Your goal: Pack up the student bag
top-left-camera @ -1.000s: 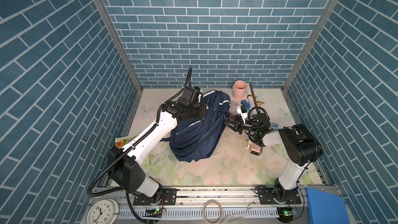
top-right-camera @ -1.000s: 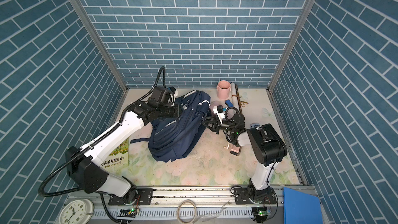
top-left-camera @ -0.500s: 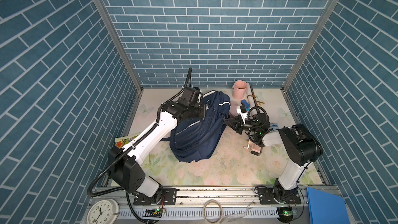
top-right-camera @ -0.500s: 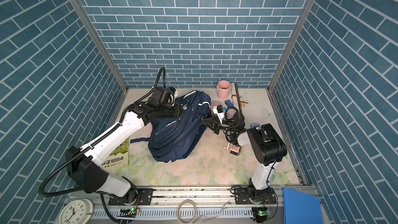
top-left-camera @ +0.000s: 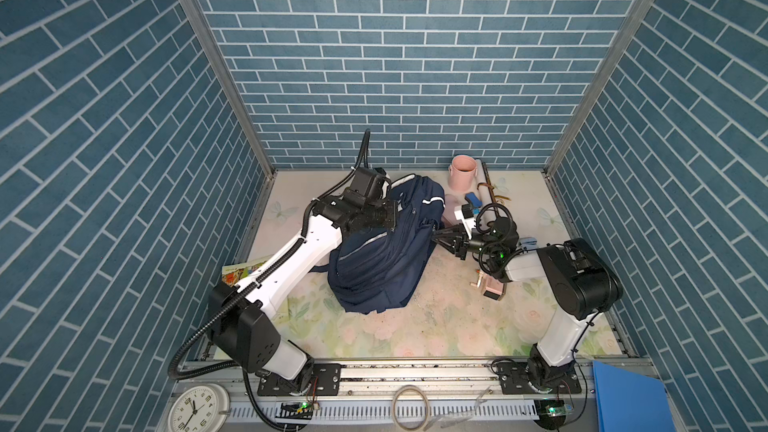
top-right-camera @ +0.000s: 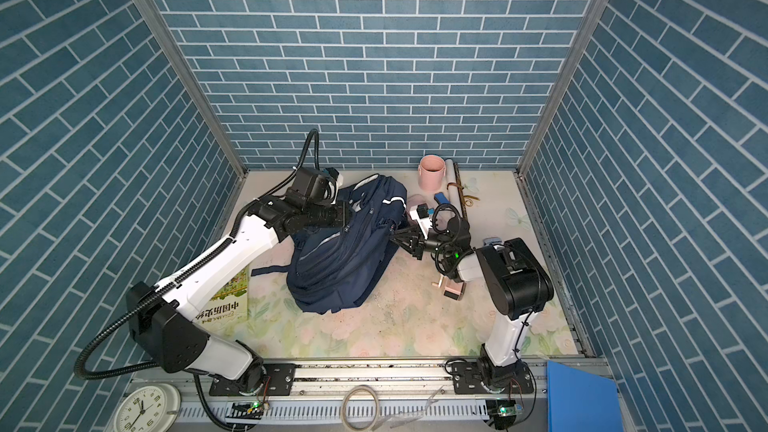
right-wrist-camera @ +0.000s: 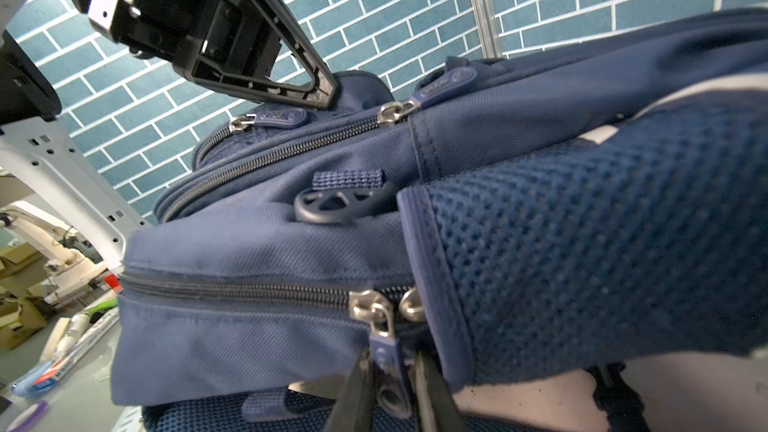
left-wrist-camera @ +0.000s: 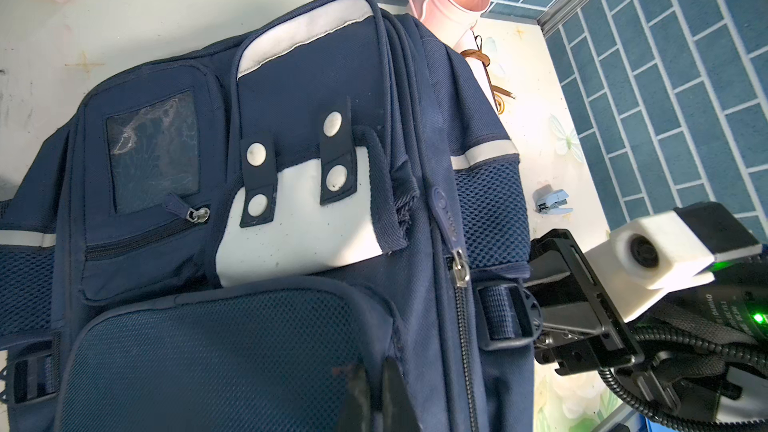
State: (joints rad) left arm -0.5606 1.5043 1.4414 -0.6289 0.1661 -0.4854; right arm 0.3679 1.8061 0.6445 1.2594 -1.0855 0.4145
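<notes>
Right tool [right-wrist-camera: 392,357] closed around zipper pull [right-wrist-camera: 387,371]; cup [top-left-camera: 462,172] behind.

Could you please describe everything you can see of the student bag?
The student bag is a large navy fabric backpack with white strips, a white patch with snap tabs, mesh side pockets and several zippers. It lies slumped on the floral table. The left gripper, shut, touches its upper fabric; the right gripper appears to pinch a zipper pull.
</notes>
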